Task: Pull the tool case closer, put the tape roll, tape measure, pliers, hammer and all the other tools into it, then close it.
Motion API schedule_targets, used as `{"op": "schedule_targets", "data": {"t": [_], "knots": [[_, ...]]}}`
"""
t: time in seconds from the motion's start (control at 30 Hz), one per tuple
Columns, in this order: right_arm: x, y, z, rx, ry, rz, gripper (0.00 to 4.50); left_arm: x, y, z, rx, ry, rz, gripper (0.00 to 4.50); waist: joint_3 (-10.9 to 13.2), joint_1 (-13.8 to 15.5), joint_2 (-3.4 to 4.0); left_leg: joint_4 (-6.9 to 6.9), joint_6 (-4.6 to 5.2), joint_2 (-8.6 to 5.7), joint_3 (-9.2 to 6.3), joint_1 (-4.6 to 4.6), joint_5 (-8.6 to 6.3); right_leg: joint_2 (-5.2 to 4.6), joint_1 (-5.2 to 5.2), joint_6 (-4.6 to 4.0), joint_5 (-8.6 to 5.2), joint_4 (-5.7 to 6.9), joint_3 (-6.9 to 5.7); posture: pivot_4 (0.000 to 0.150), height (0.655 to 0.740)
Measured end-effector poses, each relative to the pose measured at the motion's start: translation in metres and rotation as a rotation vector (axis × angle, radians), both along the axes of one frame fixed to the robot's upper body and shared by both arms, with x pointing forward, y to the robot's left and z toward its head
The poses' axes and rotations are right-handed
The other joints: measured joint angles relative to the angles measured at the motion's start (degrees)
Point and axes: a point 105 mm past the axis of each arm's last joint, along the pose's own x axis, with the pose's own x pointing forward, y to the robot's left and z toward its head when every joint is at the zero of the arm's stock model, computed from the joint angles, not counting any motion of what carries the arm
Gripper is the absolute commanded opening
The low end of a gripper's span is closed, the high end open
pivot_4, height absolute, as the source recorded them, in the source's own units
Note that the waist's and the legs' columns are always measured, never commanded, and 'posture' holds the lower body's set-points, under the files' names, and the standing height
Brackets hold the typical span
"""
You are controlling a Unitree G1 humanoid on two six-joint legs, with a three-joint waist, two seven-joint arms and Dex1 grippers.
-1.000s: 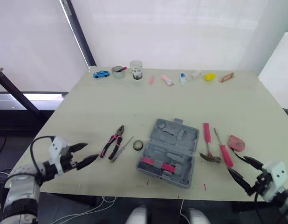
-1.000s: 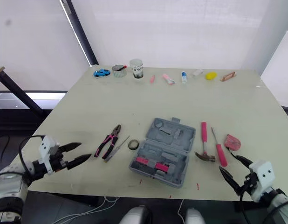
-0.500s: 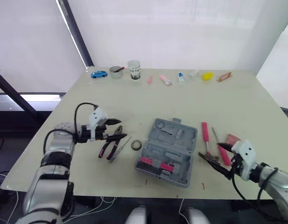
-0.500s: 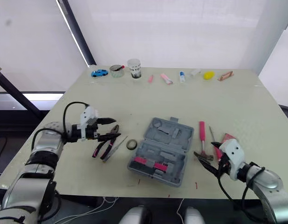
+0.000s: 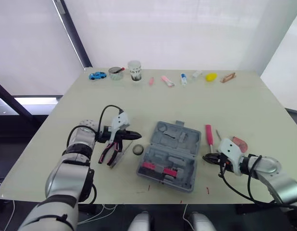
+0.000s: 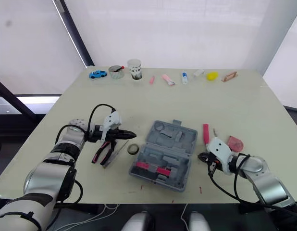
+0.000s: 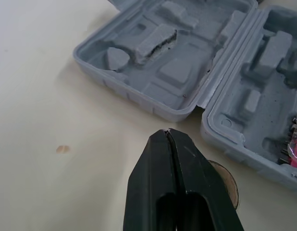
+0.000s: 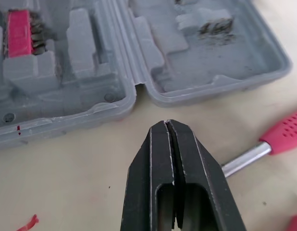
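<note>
Tool case (image 5: 170, 156) lies open, centre of frame, on the counter (image 5: 244, 106). Both grey halves face up, w/ pink pieces (image 5: 158, 168) in the half nearer the lower edge.

L gripper (image 5: 138, 136) is centre-left, jaws pressed together & holding nothing. Its tip points at the case's left edge, just short of it. Tape roll (image 5: 138, 149) lies flat right below that tip, just beside the case. In the L wrist view it shows partly under the black fingers (image 7: 187, 192). Pliers (image 5: 110, 151), pink/black grips, sit left of the roll under the L wrist, w/ a thin metal tool (image 5: 121, 154) alongside.

R gripper (image 5: 205, 158) is right of centre, jaws also together & empty, tip just off the case's right edge. Hammer (image 5: 208, 134), pink handle, lies right of the case, w/ its head end by the R gripper. Can't tell if they touch. Tape measure (image 5: 239, 142) is further right, partly behind the R wrist.

Along the upper edge of the counter: blue toy car (image 5: 95, 75), small bowl (image 5: 115, 73), cup (image 5: 134, 70), yellow item (image 5: 211, 76).
</note>
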Motion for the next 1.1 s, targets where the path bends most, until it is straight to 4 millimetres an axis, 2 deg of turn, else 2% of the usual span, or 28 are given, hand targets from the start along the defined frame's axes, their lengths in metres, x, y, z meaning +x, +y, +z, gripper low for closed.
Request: {"op": "schedule_targets", "data": {"t": [0.1,0.27,0.63,0.9,1.1], "knots": [[0.002,0.003,-0.002,-0.019,0.005,0.017,0.04,0.001,-0.008,-0.001,0.02,0.0,-0.031,0.0,0.02,0.08,-0.04,0.03,0.0,0.0,0.0,-0.01,0.0,-0.01,0.0,0.01,0.0,0.01,0.0,0.15,0.74],[0.005,0.006,-0.011,-0.061,0.029,0.026,0.04,-0.004,-0.007,-0.014,0.101,0.045,-0.054,0.0,0.05,-0.1,-0.07,0.03,0.0,0.0,-0.02,-0.01,0.0,0.0,-0.03,0.0,0.0,0.06,0.0,0.15,0.74],[0.007,0.018,-0.02,-0.074,0.042,0.049,0.04,0.0,-0.007,-0.011,0.138,0.033,-0.053,0.0,0.05,-0.07,-0.09,0.1,0.0,0.0,-0.01,-0.02,0.0,0.0,-0.02,0.01,0.0,0.09,0.0,0.15,0.74],[0.009,0.017,-0.024,-0.079,0.05,0.038,0.04,0.001,-0.005,-0.015,0.193,0.032,-0.048,0.0,0.05,-0.07,-0.09,0.12,0.0,0.0,-0.02,-0.02,0.0,0.0,-0.02,0.01,0.0,0.11,0.0,0.15,0.74],[0.012,0.02,-0.022,-0.077,0.038,0.043,0.04,0.004,-0.016,-0.022,0.231,0.022,-0.057,0.0,0.06,-0.03,-0.09,0.12,0.0,0.0,-0.02,-0.02,0.0,0.0,-0.02,0.01,0.0,0.11,0.0,0.15,0.74]]}}
